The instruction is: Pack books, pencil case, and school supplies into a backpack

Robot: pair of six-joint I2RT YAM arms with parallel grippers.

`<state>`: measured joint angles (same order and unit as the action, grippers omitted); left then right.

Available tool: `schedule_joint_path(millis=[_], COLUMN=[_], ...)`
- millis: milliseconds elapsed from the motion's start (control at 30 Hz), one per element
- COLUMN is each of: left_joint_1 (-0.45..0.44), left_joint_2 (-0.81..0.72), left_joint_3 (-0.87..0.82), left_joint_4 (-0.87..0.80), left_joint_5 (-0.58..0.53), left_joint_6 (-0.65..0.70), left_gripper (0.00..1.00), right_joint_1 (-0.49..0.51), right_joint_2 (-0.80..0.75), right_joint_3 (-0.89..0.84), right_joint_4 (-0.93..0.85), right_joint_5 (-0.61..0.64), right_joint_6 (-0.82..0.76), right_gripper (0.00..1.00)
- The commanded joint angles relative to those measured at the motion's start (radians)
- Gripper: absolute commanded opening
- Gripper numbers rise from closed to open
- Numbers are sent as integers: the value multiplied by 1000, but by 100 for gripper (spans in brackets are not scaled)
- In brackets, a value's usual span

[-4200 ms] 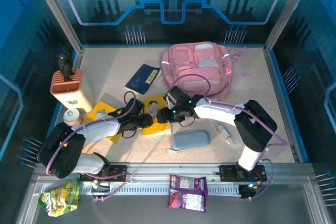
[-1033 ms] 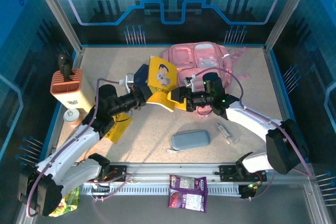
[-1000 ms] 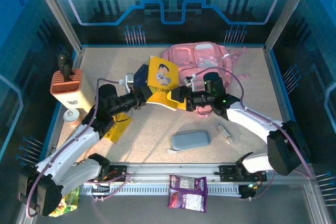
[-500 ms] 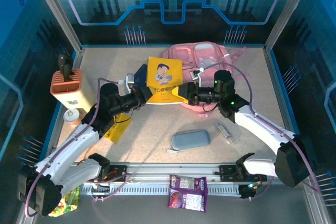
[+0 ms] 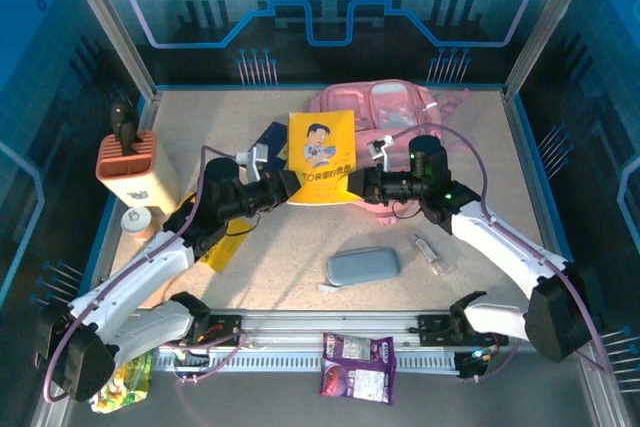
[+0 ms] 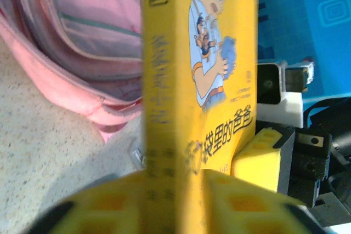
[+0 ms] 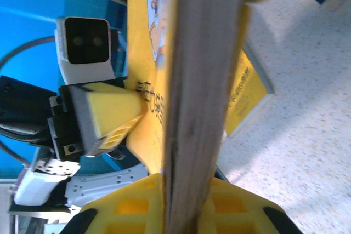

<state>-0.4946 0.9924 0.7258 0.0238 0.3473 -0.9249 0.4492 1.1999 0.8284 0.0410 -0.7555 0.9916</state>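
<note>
The book (image 5: 320,152) has been swung upright since a few seconds ago (cover facing up-camera). It is clamped by the right gripper (image 5: 362,185) and straddled by the left gripper (image 5: 283,187), whose grip cannot be told. The backpack (image 5: 400,107) lies just beyond both.

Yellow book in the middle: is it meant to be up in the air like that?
It does look odd: the yellow book stands upright above the table, sandwiched between the left gripper and right gripper, before the pink backpack.

Yellow cartoon-cover book (image 5: 320,152), pink backpack (image 5: 400,107), grey-blue pencil case (image 5: 363,266), speckled beige table (image 5: 205,127)
</note>
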Motion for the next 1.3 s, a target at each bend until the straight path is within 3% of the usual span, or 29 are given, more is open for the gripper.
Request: schedule_joint_path(millis=[0, 67, 167, 267, 367, 467, 667, 767, 900, 1267], left_joint_1=[-10, -12, -11, -11, -13, -23, -86, -114, -167, -224], left_joint_2=[9, 33, 74, 171, 314, 464, 712, 833, 981, 1281], left_joint_3=[109, 153, 161, 187, 286, 406, 565, 675, 825, 1118], left_joint_4=[-221, -327, -313, -251, -251, -243, -160, -184, -240, -321], left_joint_5=[-40, -134, -200, -203, -252, -178, -167, -156, -221, -269], left_joint_6=[249, 365, 504, 642, 696, 769, 979, 1079, 1196, 1241], left_gripper=[47, 50, 54, 54, 62, 65, 72, 78, 81, 84], right_joint_1=[-45, -76, -133, -193, -266, -351, -505, -545, -588, -599], right_joint_2=[-79, -120, -179, -234, -273, -294, -326, -320, -309, -278], right_joint_3=[75, 95, 118, 133, 141, 145, 114, 115, 114, 106], right_joint_4=[-202, -343, -522, -665, -779, -861, -893, -917, -920, -886], right_joint_5=[89, 164, 261, 348, 405, 420, 348, 342, 320, 292], right_joint_6=[-168, -227, -300, -347, -377, -409, -424, -442, -451, -444], right_gripper=[0, 0, 0, 0, 0, 0, 0, 0, 0, 0])
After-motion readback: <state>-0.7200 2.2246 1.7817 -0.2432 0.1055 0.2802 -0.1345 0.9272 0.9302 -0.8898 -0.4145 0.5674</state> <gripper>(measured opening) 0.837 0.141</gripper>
